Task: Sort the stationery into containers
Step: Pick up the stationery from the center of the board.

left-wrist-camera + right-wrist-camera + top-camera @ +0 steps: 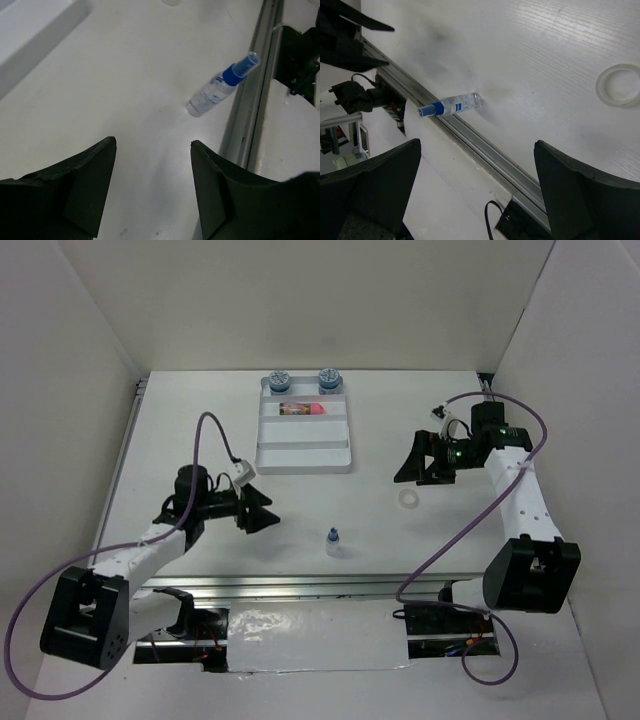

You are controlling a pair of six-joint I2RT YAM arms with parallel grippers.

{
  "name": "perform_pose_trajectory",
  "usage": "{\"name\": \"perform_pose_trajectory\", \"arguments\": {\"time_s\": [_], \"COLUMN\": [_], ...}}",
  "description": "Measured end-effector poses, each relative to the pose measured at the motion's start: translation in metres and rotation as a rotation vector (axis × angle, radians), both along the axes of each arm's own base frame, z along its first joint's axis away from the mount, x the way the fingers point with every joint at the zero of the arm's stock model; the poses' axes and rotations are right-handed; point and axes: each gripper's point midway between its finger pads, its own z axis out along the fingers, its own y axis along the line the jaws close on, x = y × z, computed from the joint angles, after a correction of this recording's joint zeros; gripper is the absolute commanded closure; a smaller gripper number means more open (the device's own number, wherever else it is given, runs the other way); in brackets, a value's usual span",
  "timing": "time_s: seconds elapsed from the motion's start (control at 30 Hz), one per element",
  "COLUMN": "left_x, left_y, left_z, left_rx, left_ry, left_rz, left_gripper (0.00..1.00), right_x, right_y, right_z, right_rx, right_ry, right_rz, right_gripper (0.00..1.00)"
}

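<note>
Judging by how things lay, the step in hand was the left tool (153, 145) going for the bottle (332, 541). Doing it well would have meant squaring the jaws to either side of the clear body, low beneath the cap, then closing gently, since so slim and light a thing looked apt to topple or skid toward the metal rail (248, 100) near it. That tool stood part open and empty, aimed at bare desk (125, 75) short of the bottle. The right tool (477, 150) gaped wide, holding nothing, near the white ring (619, 85). The bottle was tiny, transparent, blue-capped, with a small label, upright near the desk's front edge, well apart from the tray (303, 455), where two blue pots (278, 382) and the pink tube (300, 409) already sat.
</note>
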Motion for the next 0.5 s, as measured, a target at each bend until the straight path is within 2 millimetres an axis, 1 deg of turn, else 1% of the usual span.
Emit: {"name": "perform_pose_trajectory", "arguments": {"time_s": [0.07, 0.13, 0.27, 0.4, 0.5], "left_x": [-0.02, -0.031, -0.037, -0.05, -0.056], "left_y": [-0.012, -0.021, -0.03, -0.044, -0.05], "left_z": [-0.011, -0.017, -0.029, -0.036, -0.044], "left_rx": [-0.013, -0.027, -0.036, -0.035, -0.019], "left_ry": [0.022, 0.038, 0.046, 0.02, 0.003], "left_rz": [-0.02, -0.025, -0.004, -0.055, -0.092], "left_gripper": [0.28, 0.27, 0.25, 0.24, 0.23], "right_x": [-0.002, -0.003, -0.005, -0.006, -0.006], "right_y": [0.001, 0.002, 0.002, 0.002, 0.001], "right_z": [0.004, 0.006, 0.008, 0.005, 0.004], "right_rx": [-0.003, -0.005, -0.005, -0.008, -0.012], "right_ry": [-0.011, -0.019, -0.02, -0.006, -0.005], "right_rz": [0.0, -0.002, -0.01, -0.018, -0.02], "right_gripper": [0.0, 0.0, 0.0, 0.0, 0.0]}}
